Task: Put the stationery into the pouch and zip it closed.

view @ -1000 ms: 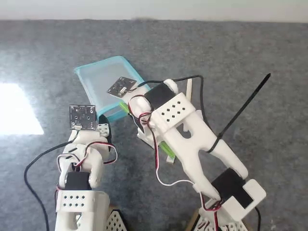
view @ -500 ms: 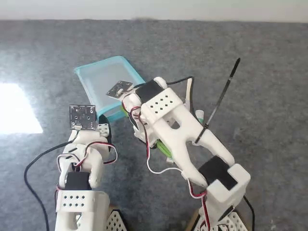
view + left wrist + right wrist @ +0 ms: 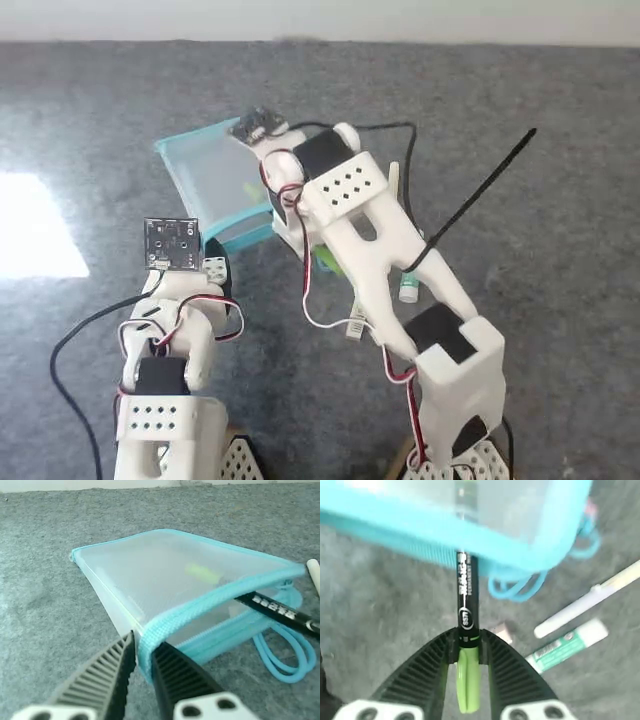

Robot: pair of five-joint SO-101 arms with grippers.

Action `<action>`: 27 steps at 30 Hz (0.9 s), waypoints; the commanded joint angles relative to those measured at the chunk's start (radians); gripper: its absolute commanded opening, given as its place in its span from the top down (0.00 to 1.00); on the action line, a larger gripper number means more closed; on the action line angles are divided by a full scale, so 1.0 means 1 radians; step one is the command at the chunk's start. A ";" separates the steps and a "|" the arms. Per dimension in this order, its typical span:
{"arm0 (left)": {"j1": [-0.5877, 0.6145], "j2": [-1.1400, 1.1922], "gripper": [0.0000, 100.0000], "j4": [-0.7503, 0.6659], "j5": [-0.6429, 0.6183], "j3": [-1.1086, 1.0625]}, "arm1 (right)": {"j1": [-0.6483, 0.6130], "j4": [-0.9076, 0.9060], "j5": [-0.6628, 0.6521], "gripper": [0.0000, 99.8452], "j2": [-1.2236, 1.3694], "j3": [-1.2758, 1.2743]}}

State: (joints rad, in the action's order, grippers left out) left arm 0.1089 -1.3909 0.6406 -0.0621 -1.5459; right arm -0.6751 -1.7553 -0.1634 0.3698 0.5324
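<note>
Insertion of the marker (image 3: 464,590) is the step in hand. To my eye it will go well only if the barrel is driven straight along its own length, low and in line with the mouth of the pouch (image 3: 170,575), until most of it lies inside. Letting go early would likely leave it tipping back out over the zipper lip. The right gripper (image 3: 468,635) is clamped on the marker where the black barrel meets the green cap, cap end toward the wrist. The green front end sits inside the pouch, past the upper zipper edge, and shows dimly through the translucent wall. The left gripper (image 3: 143,647) is pinched narrow on the turquoise zipper edge at a corner of the pouch, lifting the upper lip so the mouth gapes. That pinch needs to hold firm and not drag the pouch sideways while the marker slides in. The pouch lies on the table (image 3: 520,100) left of the middle, toward the far edge, its mouth facing the arms. A white pen (image 3: 590,600) and a green-and-white glue stick (image 3: 567,642) lie on the table near the pouch's cord loop (image 3: 280,652), apart from both grippers and not yet packed.
</note>
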 commanded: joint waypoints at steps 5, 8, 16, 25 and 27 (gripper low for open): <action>-0.006 -0.003 0.99 -0.029 0.011 0.008 | 0.008 0.130 0.014 0.99 0.062 0.232; -0.005 -0.003 0.99 -0.029 0.011 0.008 | -0.001 0.285 0.008 0.99 0.081 0.255; -0.006 -0.003 0.99 -0.029 0.011 0.008 | -0.018 0.295 -0.023 0.64 0.079 0.256; -0.011 -0.003 0.99 -0.028 0.011 0.008 | 0.035 -0.048 -0.110 0.67 -0.125 0.342; -0.011 -0.003 0.99 -0.028 0.011 0.008 | 0.077 -0.044 -0.109 0.72 -0.199 0.245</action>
State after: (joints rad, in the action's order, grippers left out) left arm 0.1089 -1.3909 0.6268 -0.0545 -1.5459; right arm -0.6490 -1.7492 -0.2555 0.3176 0.8163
